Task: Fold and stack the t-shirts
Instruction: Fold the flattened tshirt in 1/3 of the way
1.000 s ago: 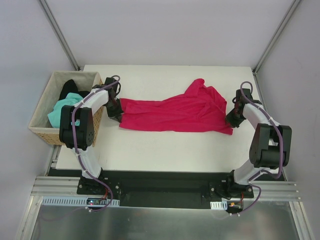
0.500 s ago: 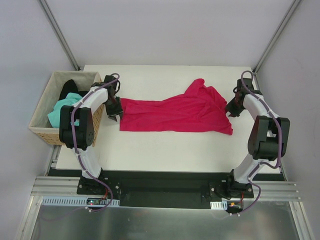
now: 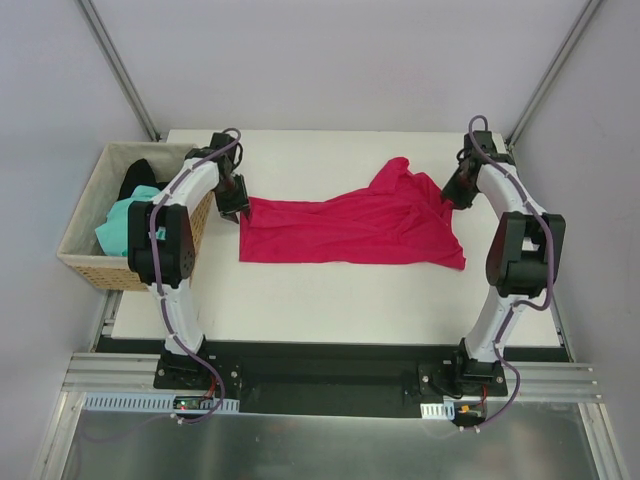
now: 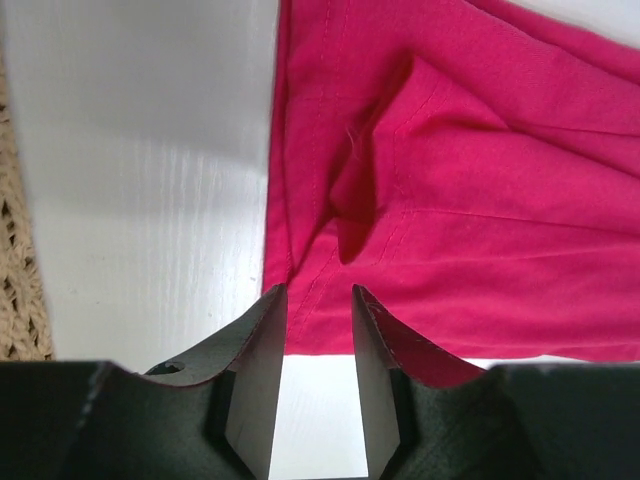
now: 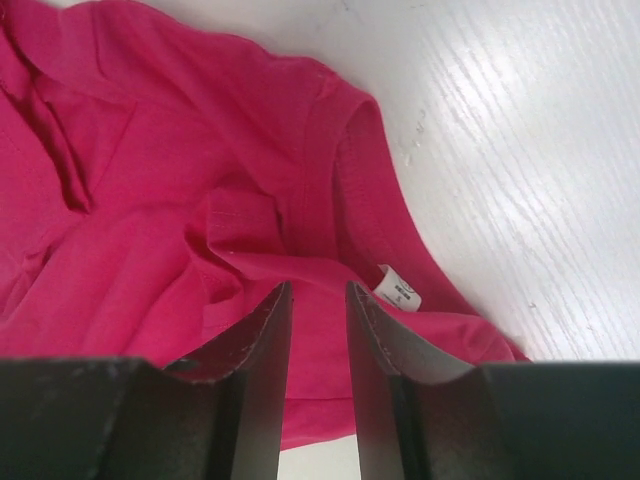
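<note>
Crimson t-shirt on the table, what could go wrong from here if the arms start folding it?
The crimson t-shirt lies bunched near its collar, so folding now would likely trap wrinkles. The left end effector, open at the hem's corner, may catch only one layer. The right end effector, open over overlapped folds by the label, could grab several.

Top view: white rectangular table point(image 3: 330, 300); tan woven wicker basket point(image 3: 90, 270) at its far left edge; two grey frame posts point(image 3: 120, 70) rising diagonally from the far corners; black base plate point(image 3: 330, 365) and aluminium rail point(image 3: 100, 375) along the near edge. Left wrist view: basket weave at left margin, beside the glossy tabletop
</note>
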